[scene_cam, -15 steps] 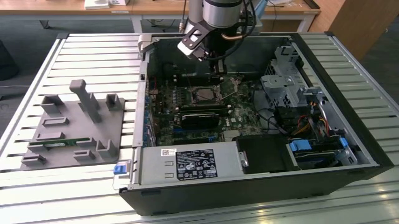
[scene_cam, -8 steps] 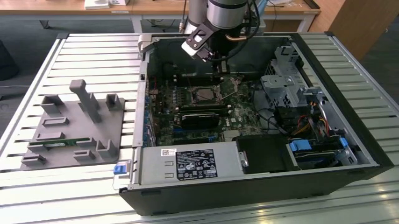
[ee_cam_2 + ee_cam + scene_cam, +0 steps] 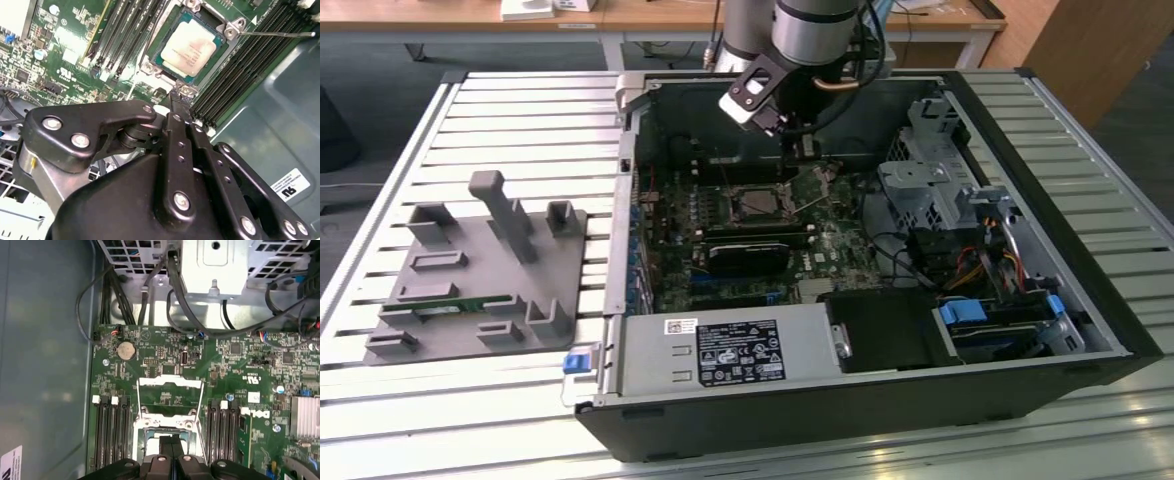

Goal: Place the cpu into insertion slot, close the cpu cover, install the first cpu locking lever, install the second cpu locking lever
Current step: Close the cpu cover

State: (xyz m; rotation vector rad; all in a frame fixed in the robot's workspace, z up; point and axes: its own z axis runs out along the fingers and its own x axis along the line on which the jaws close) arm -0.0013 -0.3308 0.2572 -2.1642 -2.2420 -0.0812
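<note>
Done: the cpu (image 3: 190, 46) sits in the insertion slot (image 3: 150, 66).
Left: cpu cover (image 3: 170, 381) lies open; locking lever (image 3: 275, 34) unlatched.
Jaws: pressed together, empty, on the gripper (image 3: 176, 100).

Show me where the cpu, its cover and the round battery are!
cpu (image 3: 189, 47): second wrist view, middle of its silvery top.
cpu cover (image 3: 170, 382): first wrist view, the frame's silvery end bar.
round battery (image 3: 126, 350): first wrist view, its flat face.

Grey fixture (image 3: 474, 268) lies beside open computer case (image 3: 854, 412).
</note>
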